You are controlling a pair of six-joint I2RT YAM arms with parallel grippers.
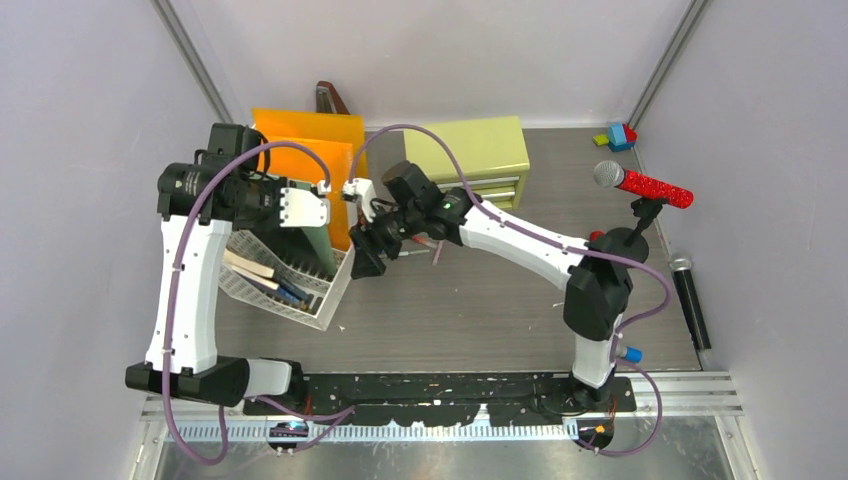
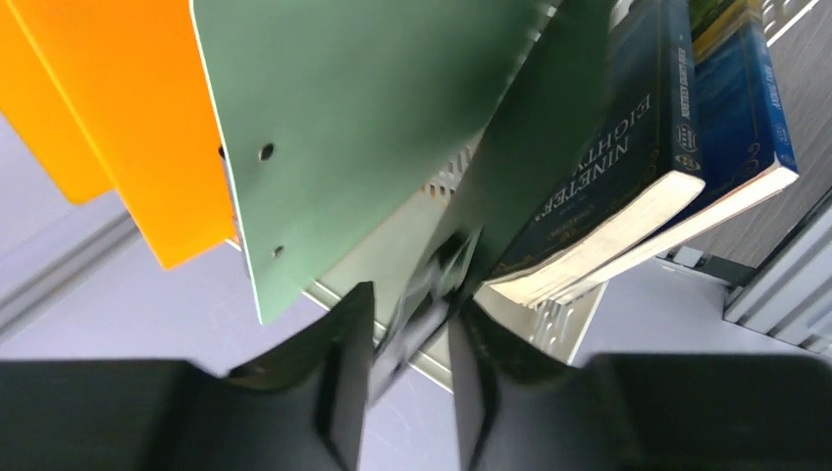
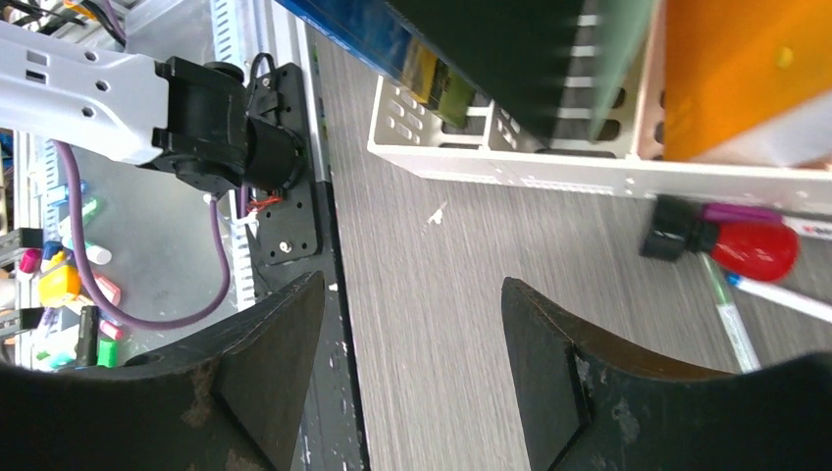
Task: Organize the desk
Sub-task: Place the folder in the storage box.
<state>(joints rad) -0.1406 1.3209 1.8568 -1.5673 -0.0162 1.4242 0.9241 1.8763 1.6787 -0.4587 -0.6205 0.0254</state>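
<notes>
The desk is a dark wood-grain top with a black perforated rail along its near edge. At its left a white wire rack holds books, a green folder and orange folders. My left gripper hovers over the rack; in the left wrist view its jaws stand apart, with the folder's dark, blurred lower corner between the tips. My right gripper is open and holds nothing, well above the bare desk beside the rack.
A yellow-green drawer cabinet stands at the back. Pens and a red bulb-shaped thing with a black cap lie by the rack. A red microphone on a stand, a black microphone and toy blocks are at the right.
</notes>
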